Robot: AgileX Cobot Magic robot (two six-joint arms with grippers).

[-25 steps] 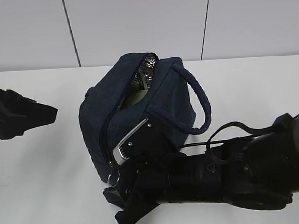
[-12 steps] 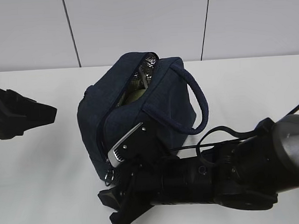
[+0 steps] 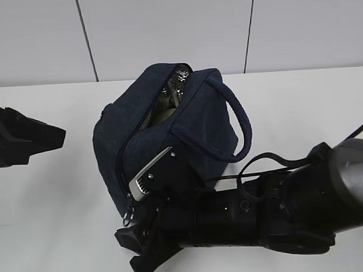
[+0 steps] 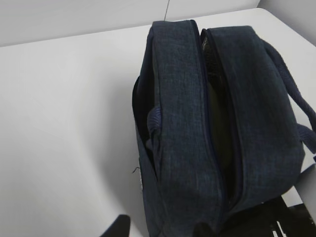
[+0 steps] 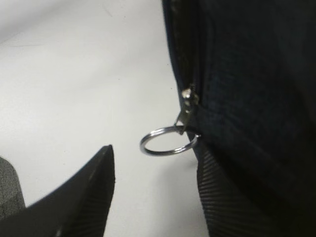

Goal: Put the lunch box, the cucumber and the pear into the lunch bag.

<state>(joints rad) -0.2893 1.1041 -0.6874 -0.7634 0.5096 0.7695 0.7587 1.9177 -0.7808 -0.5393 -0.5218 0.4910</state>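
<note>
The dark navy lunch bag [image 3: 187,127] stands mid-table with its zip partly open, showing silvery lining [image 3: 180,82]. A pale sage-green surface, seemingly the lunch box lid [image 3: 162,117], shows inside, also in the left wrist view [image 4: 217,113]. The cucumber and pear are out of view. My right gripper [image 5: 155,158] is open at the bag's near end. The metal ring pull [image 5: 168,140] hangs just ahead of its fingertips, ungripped, and one finger [image 5: 222,197] lies against the bag. My left gripper [image 3: 49,139] is open and empty, left of the bag.
The bag's rope handle [image 3: 241,124] arches over its right side above my right arm [image 3: 263,220]. White table [image 3: 58,207] lies around the bag, with a grey panelled wall [image 3: 165,28] behind.
My right gripper has slid a little left along the bag's near end. The bag's near end and ring pull shifted slightly left. The left gripper barely moved.
</note>
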